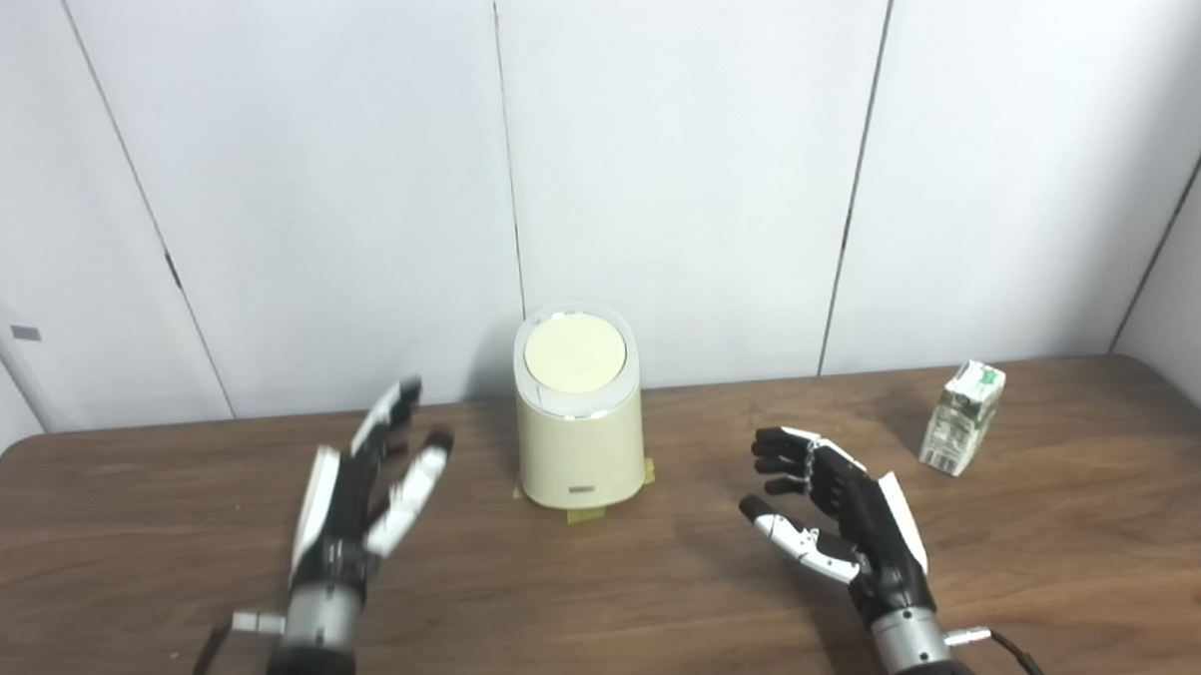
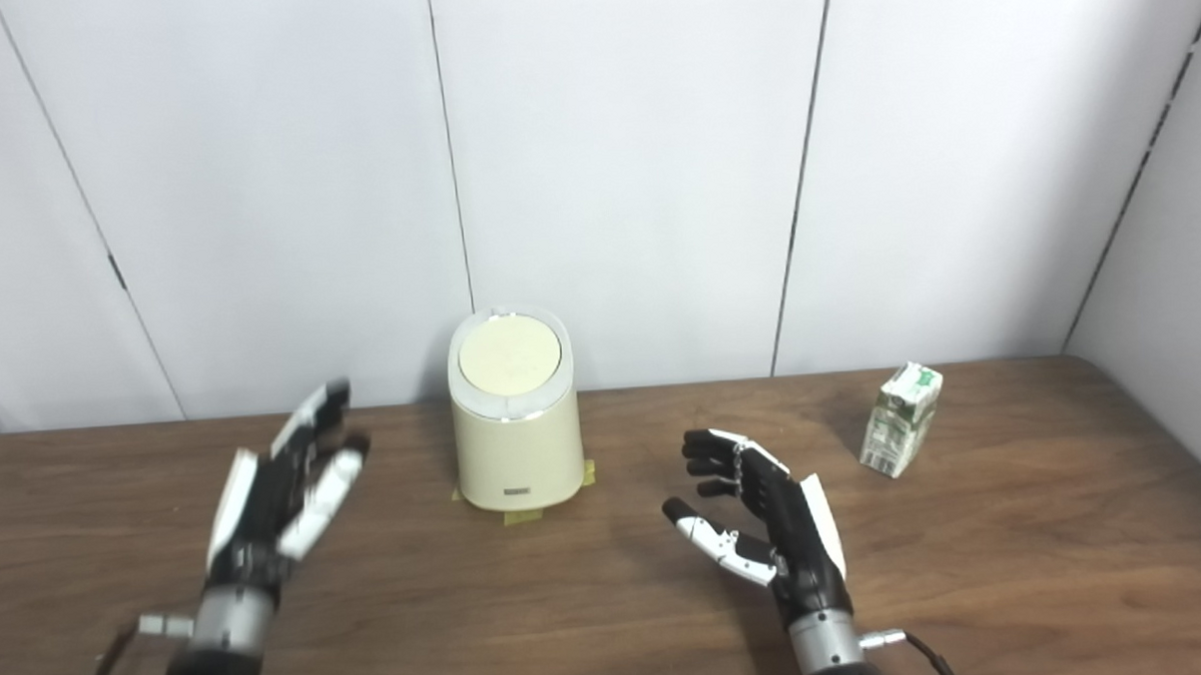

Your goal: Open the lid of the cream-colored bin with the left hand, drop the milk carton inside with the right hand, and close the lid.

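White wall panels back a brown wooden bench (image 1: 610, 617). The cream-colored bin (image 1: 579, 448) stands upright mid-bench near the far edge, lid (image 1: 574, 353) shut. Left robot hand (image 1: 362, 506) and right robot hand (image 1: 836, 514) hover, the left open, the right partly open, both empty. The milk carton (image 1: 961, 418) stands tilted toward the far right corner.

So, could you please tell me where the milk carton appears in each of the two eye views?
Left eye view: milk carton at right, on the table's far side.
Right eye view: milk carton right of centre, same far side.
Shared landmark: the cream-colored bin, lid closed, to the carton's left.
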`<state>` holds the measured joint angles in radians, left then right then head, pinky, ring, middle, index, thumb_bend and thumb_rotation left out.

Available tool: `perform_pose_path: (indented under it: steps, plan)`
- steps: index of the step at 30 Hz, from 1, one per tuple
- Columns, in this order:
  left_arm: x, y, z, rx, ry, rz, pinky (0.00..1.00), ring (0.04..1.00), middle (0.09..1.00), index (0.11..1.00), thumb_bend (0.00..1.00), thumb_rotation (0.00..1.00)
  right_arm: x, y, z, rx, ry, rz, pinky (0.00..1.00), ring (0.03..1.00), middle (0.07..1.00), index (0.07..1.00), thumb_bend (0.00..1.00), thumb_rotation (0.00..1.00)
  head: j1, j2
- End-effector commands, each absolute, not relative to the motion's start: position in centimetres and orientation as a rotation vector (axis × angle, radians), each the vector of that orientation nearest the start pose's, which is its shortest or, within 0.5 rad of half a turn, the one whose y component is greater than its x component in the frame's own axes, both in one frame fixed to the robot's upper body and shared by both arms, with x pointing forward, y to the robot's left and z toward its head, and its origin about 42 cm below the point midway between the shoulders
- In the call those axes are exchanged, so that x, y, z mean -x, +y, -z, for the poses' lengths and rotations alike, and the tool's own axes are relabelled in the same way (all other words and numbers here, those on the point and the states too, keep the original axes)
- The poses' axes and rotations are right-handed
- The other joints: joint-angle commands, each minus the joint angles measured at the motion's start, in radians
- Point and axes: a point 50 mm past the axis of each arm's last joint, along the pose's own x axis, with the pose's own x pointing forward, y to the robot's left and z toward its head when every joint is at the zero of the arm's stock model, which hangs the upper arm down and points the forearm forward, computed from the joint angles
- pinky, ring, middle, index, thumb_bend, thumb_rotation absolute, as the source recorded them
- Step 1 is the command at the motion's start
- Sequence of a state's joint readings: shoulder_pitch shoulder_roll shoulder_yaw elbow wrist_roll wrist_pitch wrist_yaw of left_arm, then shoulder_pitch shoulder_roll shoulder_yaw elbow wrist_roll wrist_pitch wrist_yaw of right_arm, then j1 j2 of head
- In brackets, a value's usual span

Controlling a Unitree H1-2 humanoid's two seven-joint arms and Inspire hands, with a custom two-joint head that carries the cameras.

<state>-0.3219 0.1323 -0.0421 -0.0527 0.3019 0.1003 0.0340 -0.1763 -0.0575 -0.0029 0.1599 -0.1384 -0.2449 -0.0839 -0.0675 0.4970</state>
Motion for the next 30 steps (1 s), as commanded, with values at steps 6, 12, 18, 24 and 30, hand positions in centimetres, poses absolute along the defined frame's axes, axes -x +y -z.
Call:
perform_pose_path:
  steps: [6,12,18,24,30]
  plan:
    - [-39.9,19.1,-28.4,-0.533,-0.38,-0.012,0.95,1.0,1.0,1.0,0.86,0.83,-33.5,-21.7,-10.9,0.191,-0.241,0.026,0.63,0.691,0.706,0.702,0.29,0.19,0.008,0.004]
    - [-41.0,17.0,-31.5,-0.644,-0.368,-0.099,1.0,1.0,1.0,1.0,0.94,0.72,-33.5,-21.6,-10.9,0.214,-0.246,0.024,0.61,0.679,0.694,0.691,0.3,0.21,0.008,0.005]
    - [-42.5,15.0,-32.4,-0.803,-0.384,-0.179,1.0,1.0,1.0,1.0,0.93,0.59,-33.4,-21.6,-10.9,0.206,-0.241,0.016,0.62,0.689,0.703,0.699,0.29,0.2,0.005,0.011]
    - [-44.6,13.9,-31.9,-0.939,-0.379,-0.219,1.0,1.0,1.0,1.0,0.89,0.48,-33.4,-21.5,-10.9,0.199,-0.224,0.017,0.61,0.683,0.697,0.696,0.31,0.23,0.002,0.015]
    - [-46.6,13.2,-31.6,-0.954,-0.33,-0.218,1.0,1.0,1.0,1.0,0.81,0.46,-33.2,-21.4,-10.9,0.179,-0.21,0.011,0.62,0.689,0.705,0.7,0.31,0.23,-0.003,0.019]
